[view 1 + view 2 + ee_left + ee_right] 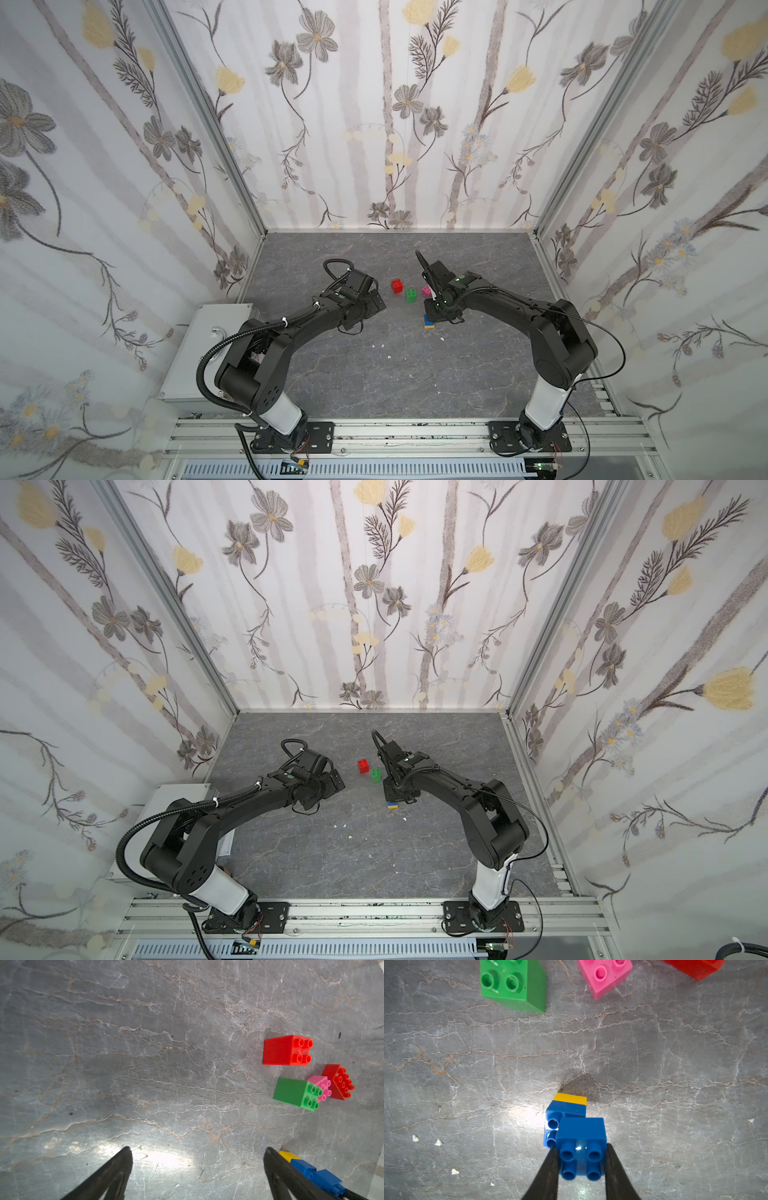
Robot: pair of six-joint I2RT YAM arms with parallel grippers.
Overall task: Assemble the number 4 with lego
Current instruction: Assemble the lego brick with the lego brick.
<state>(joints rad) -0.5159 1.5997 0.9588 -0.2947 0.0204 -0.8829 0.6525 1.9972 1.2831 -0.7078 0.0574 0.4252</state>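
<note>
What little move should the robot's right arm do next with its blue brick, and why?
Probably nudge the right tool sideways so the held blue brick lines up over the lower blue brick on the yellow brick. In the right wrist view it sits offset, with two of the lower brick's studs showing beside it.

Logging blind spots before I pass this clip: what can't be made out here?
Whether the upper blue brick, held by the right gripper, is seated on the lower blue brick: right wrist view, it overlaps the joint.
Longer red brick: cut off by the right wrist view's edge; the right arm hides it in both top views.
Left gripper: only fingertips show, left wrist view.
</note>
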